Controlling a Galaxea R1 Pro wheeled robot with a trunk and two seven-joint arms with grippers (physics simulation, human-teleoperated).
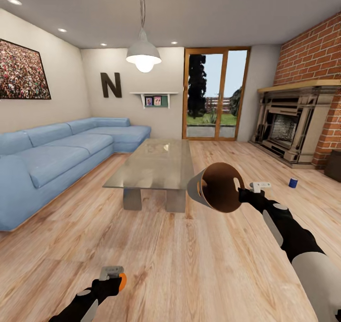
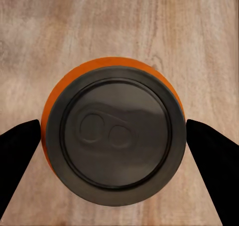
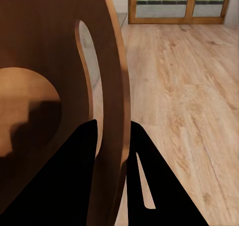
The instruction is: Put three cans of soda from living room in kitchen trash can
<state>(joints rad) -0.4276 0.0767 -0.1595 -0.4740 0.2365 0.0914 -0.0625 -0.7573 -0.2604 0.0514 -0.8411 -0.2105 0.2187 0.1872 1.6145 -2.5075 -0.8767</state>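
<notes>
The right arm reaches forward at mid height, and its pincer (image 1: pixel 242 192) pinches the rim of a wooden bin (image 1: pixel 219 187), which hangs tipped on its side with the mouth turned to the robot. In the right wrist view the two black fingers (image 3: pixel 74 176) are pressed on the thin wall of the bin (image 3: pixel 55 56), one inside and one outside, beside a handle slot; this grip cannot be read in the head view.

The left arm is low and bent, and its pincer (image 1: pixel 113 275) points down to the wooden floor (image 1: pixel 189 265) with an orange can (image 1: pixel 122 281) between the fingers. From the head only an orange edge shows. The left wrist view looks straight on the grey top of the can (image 2: pixel 117 136), with a finger touching each side, so the pincer (image 2: pixel 113 136) is closed on it.

A blue can (image 1: pixel 293 183) stands on the floor beyond the right pincer, near the fireplace (image 1: pixel 284 128), well apart from it. The glass table (image 1: pixel 156 165) and blue sofa (image 1: pixel 57 151) are further in front of the left pincer.
</notes>
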